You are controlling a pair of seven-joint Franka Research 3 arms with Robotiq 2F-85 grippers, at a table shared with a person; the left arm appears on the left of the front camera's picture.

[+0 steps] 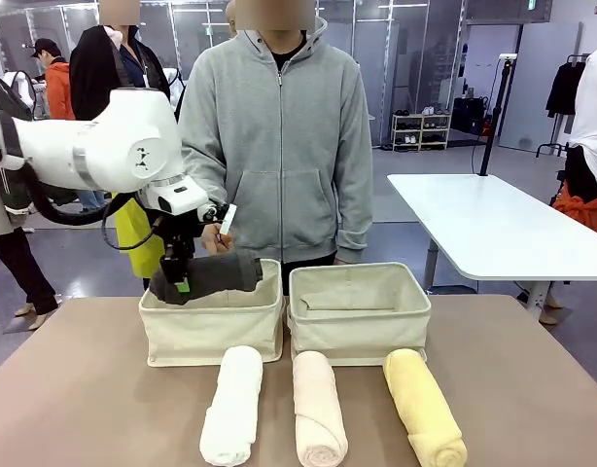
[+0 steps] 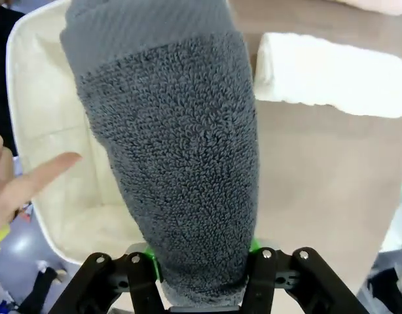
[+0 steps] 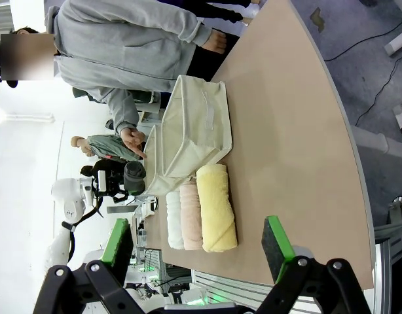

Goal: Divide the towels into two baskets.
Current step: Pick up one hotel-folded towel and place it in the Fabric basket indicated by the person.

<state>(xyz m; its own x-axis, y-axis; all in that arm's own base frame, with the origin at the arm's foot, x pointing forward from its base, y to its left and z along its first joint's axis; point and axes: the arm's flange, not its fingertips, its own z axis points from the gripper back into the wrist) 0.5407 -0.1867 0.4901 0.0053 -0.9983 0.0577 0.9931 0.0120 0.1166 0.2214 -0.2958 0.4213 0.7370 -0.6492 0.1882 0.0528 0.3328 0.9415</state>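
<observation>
My left gripper (image 1: 178,279) is shut on one end of the dark grey towel (image 1: 213,274), holding it level just above the left basket (image 1: 211,331). In the left wrist view the grey towel (image 2: 175,144) runs away from the gripper (image 2: 201,265) over that basket (image 2: 44,118). The right basket (image 1: 358,316) stands beside it. In front of the baskets lie the white towel (image 1: 232,404), the peach towel (image 1: 318,411) and the yellow towel (image 1: 425,407). My right gripper (image 3: 196,245) is open, high above the table's side, far from the yellow towel (image 3: 217,209).
A person in a grey hoodie (image 1: 279,146) stands right behind the baskets. One hand (image 1: 219,236) is close to my left wrist, with a finger (image 2: 40,183) over the left basket. The brown table (image 1: 532,389) has bare room to the right.
</observation>
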